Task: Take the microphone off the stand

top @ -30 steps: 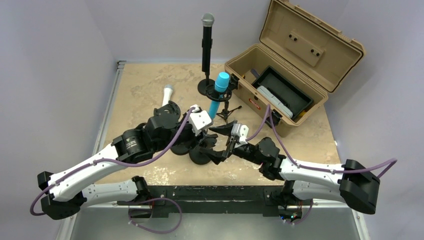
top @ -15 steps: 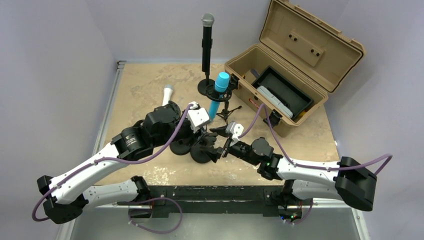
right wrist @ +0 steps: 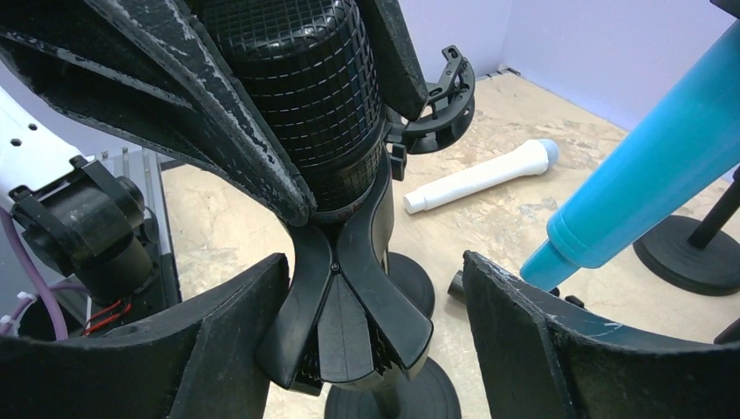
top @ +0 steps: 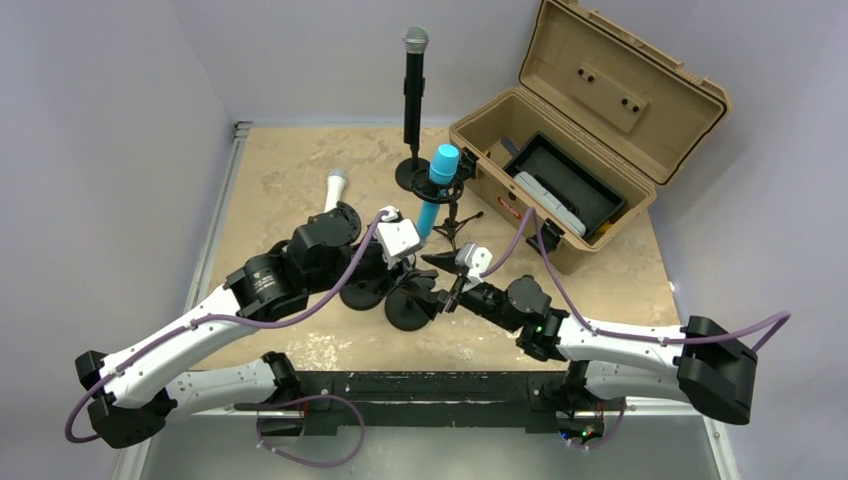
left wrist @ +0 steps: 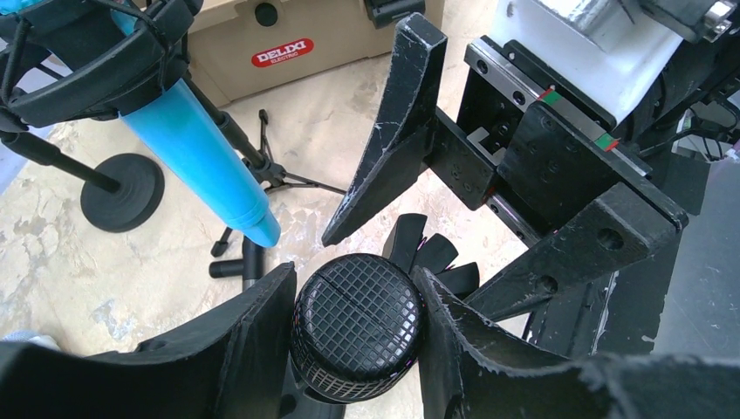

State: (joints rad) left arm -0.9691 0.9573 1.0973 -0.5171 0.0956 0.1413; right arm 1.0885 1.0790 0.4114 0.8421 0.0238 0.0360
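Tightly, left hand pinches microphone; right hand loosely straddles stand.

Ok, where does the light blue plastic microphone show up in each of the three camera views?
Top external: the light blue plastic microphone is at centre, tilted in a black cradle, just left of the tan case.
Left wrist: the microphone is upper left, slanting down toward the middle.
Right wrist: the microphone is at the right edge, slanting down-left.
Shared landmark: the round black stand base beside it.
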